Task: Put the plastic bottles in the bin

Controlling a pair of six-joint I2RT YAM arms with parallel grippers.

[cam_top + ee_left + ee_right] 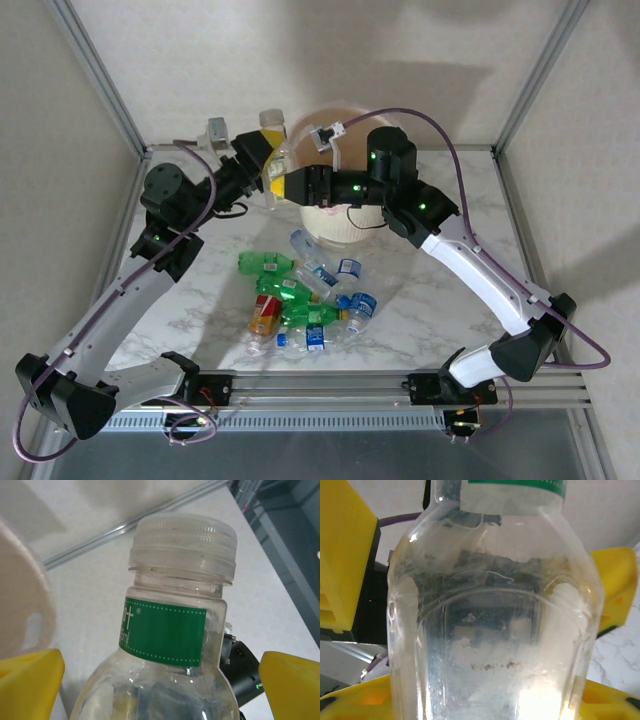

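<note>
A clear plastic bottle (283, 160) with a green label (165, 632) and a clear cap hangs in the air beside the pale bin (338, 228). My right gripper (294, 183) (485, 702) is shut on its lower body, with the yellow pads against both sides. My left gripper (268, 165) (162, 692) is open around the same bottle, a narrow gap showing at each yellow finger (30, 682). The bin's rim (22, 595) lies just right of the bottle. Several more bottles (300, 295), green, blue-labelled and one red-orange, lie heaped on the table in front of the bin.
The marble table (450, 300) has metal frame posts (100, 75) at its back corners and a rail (330, 385) along the near edge. Both arms meet at the bottle, with cables (470, 165) looping over the right side.
</note>
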